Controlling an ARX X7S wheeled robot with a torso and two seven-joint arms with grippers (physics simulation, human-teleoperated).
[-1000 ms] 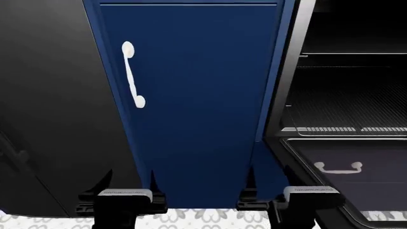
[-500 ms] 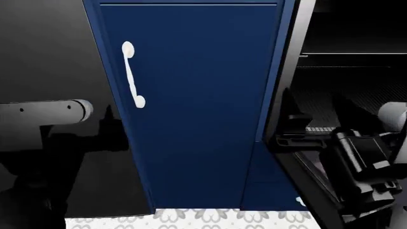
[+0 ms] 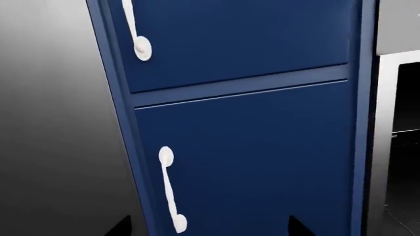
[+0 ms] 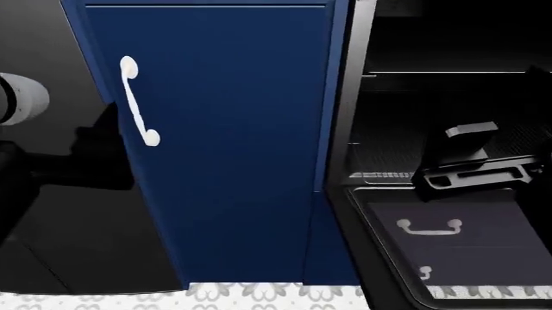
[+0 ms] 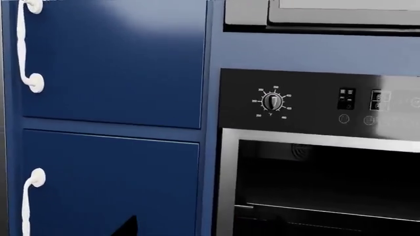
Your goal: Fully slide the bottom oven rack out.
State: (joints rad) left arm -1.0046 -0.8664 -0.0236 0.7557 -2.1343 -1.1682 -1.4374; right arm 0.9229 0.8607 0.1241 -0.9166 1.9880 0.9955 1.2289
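Observation:
The oven point(image 4: 350, 97) stands at the right of the head view, its dark glass door point(image 4: 483, 258) dropped open. The bottom oven rack point(image 4: 378, 175) sits inside the black cavity, with its wire grid showing behind its pale front edge. My right arm's black wrist point(image 4: 470, 161) hovers in front of the cavity, just above the rack's level and apart from it. The right gripper point(image 5: 213, 228) faces the oven's frame point(image 5: 226, 187) with one fingertip point(image 5: 128, 227) showing; the other is lost against the dark interior. My left gripper point(image 3: 208, 228) is open with nothing in it and faces the navy cabinet.
A navy cabinet door point(image 4: 224, 148) with a white handle point(image 4: 138, 100) stands left of the oven. A black panel point(image 4: 52, 213) fills the far left, where my left arm point(image 4: 17, 97) hangs. An upper rack rod point(image 5: 315, 211) crosses the cavity. Control knob point(image 5: 271, 102) sits above.
The head view has swung right, so the cabinet sits further left. My right arm rose from the bottom edge to in front of the oven cavity. The left arm lifted at the left.

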